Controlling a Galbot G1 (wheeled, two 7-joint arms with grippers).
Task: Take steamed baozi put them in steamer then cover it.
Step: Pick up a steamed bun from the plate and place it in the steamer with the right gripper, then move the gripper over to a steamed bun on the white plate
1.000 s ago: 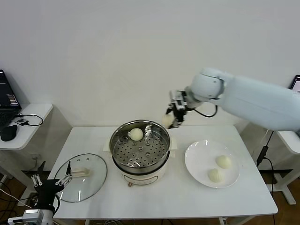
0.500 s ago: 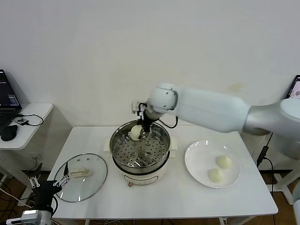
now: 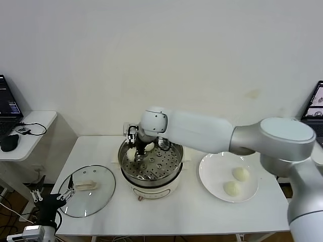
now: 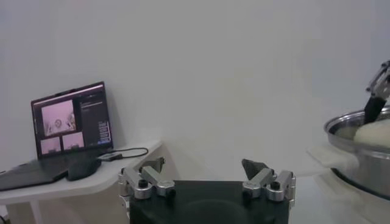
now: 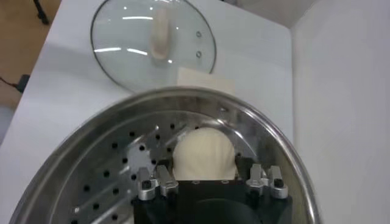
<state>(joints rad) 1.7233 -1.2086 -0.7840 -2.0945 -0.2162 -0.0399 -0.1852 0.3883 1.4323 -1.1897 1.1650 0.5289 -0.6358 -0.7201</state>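
Bystanders around the white table [image 3: 176, 214]
A white plate [image 3: 214, 177] is sitting at three o'clock; a laptop [image 3: 7, 108] is glowing at nine o'clock.

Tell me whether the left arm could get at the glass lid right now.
Probably yes: the left gripper hangs open at the table's front-left corner, right beside the cover, whose handle lies bare; the right gripper is busy in the steamer.

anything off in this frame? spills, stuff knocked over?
Nothing stands out. The steamer stands upright with two baozi on its tray, one under the right gripper. Two more baozi sit on the plate. The cover lies flat on the table, near the idle, open left gripper.
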